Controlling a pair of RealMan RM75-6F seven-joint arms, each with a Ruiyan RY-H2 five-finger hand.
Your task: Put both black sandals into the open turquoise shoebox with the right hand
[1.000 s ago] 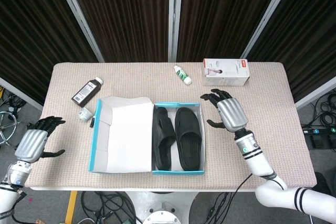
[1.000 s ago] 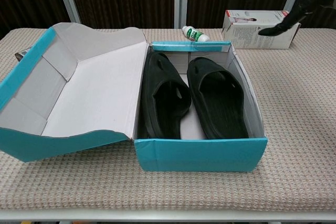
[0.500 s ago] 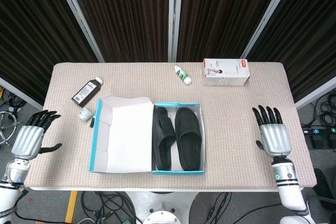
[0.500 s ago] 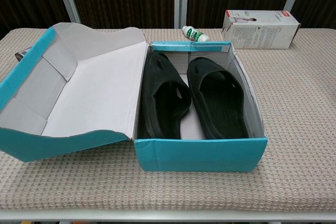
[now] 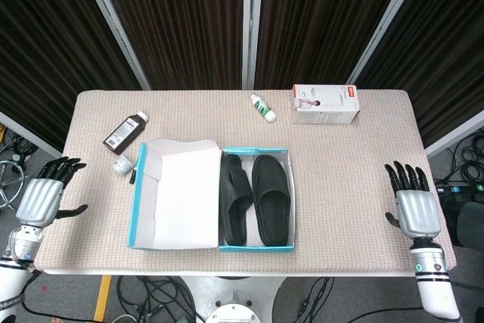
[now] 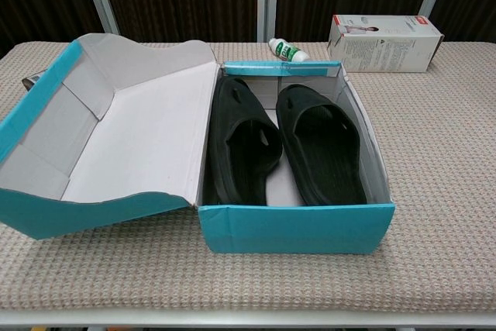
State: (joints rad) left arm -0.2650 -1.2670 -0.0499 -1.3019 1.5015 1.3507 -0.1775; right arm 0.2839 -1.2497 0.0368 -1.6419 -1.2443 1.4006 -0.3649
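Withdrawn to the table's near right edge, the right hand [image 5: 413, 206] rests released, fingers spread; both sandals [image 5: 255, 199] lie side by side inside the shoebox [image 5: 254, 248], so the task looks finished.

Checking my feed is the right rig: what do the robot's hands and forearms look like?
Both the left hand and the right hand have silver-grey backs and black fingers. Each wrist is white, ringed in black with a small green light.

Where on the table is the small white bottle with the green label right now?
In the head view, the small white bottle lies near the table's far edge, just left of the white carton, beyond the turquoise shoebox.
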